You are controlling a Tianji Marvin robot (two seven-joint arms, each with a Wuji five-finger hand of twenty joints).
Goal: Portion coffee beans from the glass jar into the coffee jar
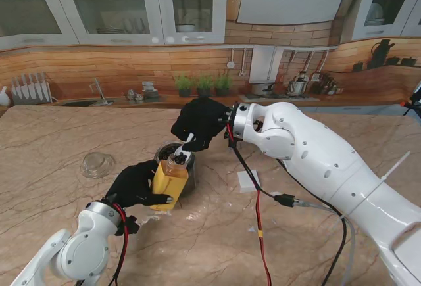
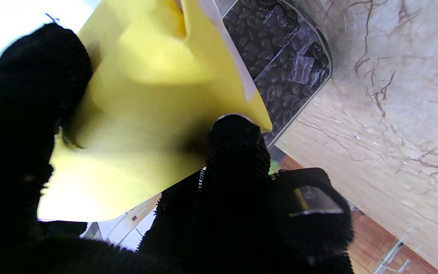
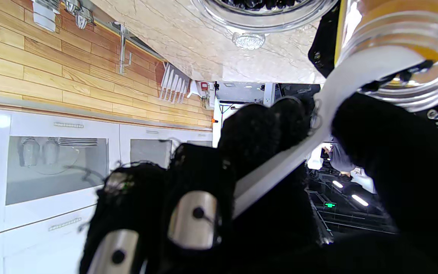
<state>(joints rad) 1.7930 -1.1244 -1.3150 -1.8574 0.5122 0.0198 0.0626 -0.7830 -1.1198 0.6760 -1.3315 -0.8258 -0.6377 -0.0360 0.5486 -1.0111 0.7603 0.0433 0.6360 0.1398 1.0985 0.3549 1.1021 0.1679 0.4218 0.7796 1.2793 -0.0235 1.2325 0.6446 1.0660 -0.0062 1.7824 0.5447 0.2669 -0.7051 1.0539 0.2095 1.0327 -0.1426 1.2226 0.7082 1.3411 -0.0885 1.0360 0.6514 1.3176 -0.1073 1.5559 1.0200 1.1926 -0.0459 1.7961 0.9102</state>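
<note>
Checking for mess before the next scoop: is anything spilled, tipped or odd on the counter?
The yellow-labelled coffee jar is tilted, but the left hand holds it that way for the white spoon in the right hand. Pale flecks lie on the marble nearer to me; too small to identify.

marble table point(image 1: 52, 141) bearing a glass lid point(image 1: 97, 164) at left, bean-filled glass jar point(image 1: 186, 174) at centre, white card point(image 1: 248, 180) beside.
</note>
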